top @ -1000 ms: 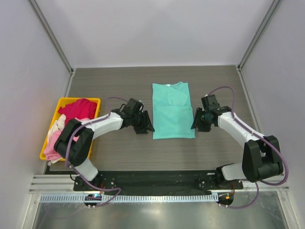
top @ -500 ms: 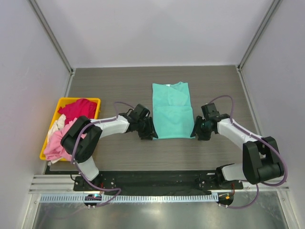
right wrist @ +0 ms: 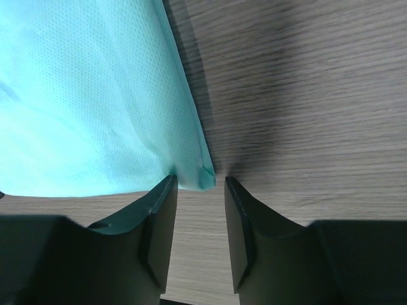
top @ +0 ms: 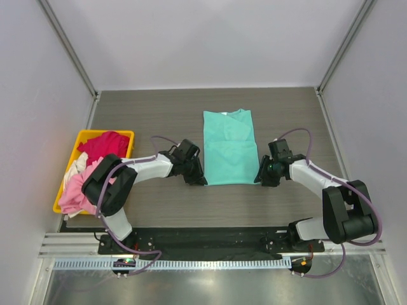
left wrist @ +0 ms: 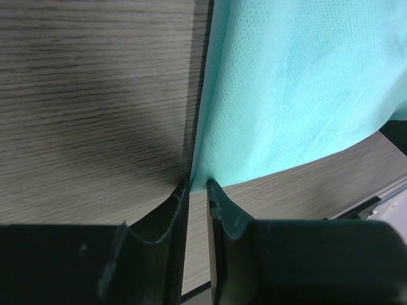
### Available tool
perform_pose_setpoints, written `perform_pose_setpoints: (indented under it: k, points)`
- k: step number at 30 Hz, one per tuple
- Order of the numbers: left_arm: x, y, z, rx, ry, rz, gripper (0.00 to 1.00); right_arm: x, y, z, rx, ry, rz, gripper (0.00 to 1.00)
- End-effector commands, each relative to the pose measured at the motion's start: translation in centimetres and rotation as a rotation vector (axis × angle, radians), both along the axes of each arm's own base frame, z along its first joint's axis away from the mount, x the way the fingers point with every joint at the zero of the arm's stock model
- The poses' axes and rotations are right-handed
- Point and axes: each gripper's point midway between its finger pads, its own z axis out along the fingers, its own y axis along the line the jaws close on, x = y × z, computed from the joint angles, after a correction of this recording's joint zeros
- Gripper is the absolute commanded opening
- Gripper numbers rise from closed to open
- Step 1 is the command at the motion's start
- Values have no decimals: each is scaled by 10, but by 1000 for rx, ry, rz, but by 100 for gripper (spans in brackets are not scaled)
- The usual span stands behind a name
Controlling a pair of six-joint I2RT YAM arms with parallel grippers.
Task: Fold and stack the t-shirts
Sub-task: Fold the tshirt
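Top external view: a teal t-shirt [top: 229, 146] lay flat, folded into a long panel, in the middle of a dark wood-grain table [top: 152, 114]. The left gripper [top: 198, 179] sat at the shirt's near left corner and the right gripper [top: 259, 178] at its near right corner. Well to the shirt's left, a yellow bin [top: 89, 135] held a magenta-red t-shirt [top: 105, 145], a whitish t-shirt [top: 77, 164] and a light pink t-shirt [top: 75, 190], all crumpled.

Left wrist view: the left gripper [left wrist: 198, 184] had its jaws drawn to a narrow slit, with the teal t-shirt's [left wrist: 299, 89] corner at the tips. Whether they pinched it could not be told.

Right wrist view: the right gripper [right wrist: 198, 180] had its jaws clearly apart, with the teal t-shirt's [right wrist: 82, 95] corner lying between the tips, nearer one finger.
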Motion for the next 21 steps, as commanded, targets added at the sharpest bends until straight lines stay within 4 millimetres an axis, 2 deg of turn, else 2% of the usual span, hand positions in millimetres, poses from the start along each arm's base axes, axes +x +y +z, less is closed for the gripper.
perform_pose_setpoints:
  k: [1,2,3,5,6,8,13,17,21]
  points:
    - [-3,14,-20,80,11,19,15,1,-5,-11,-23,-2,-25,41]
    - [-3,14,-20,83,13,19,13,0,-5,-12,-21,-1,-24,38]
    - [-2,15,-20,86,12,21,10,0,-5,-12,-21,-3,-26,28]
    - [-3,17,-21,99,17,23,1,-1,-6,-14,-26,-2,-25,17]
    - [-2,16,-20,97,17,22,0,-2,-6,-14,-24,-5,-23,8]
    - [-3,18,-21,106,19,25,0,-3,-6,-15,-18,-12,-22,2]
    - [-4,25,-12,125,-4,41,0,-5,-4,-10,-2,-27,-24,1]
    - [-7,29,-3,123,-14,42,0,-13,5,-6,45,-36,-24,1]
    - [-12,35,0,127,-21,50,28,-23,21,-3,80,-51,-9,1]
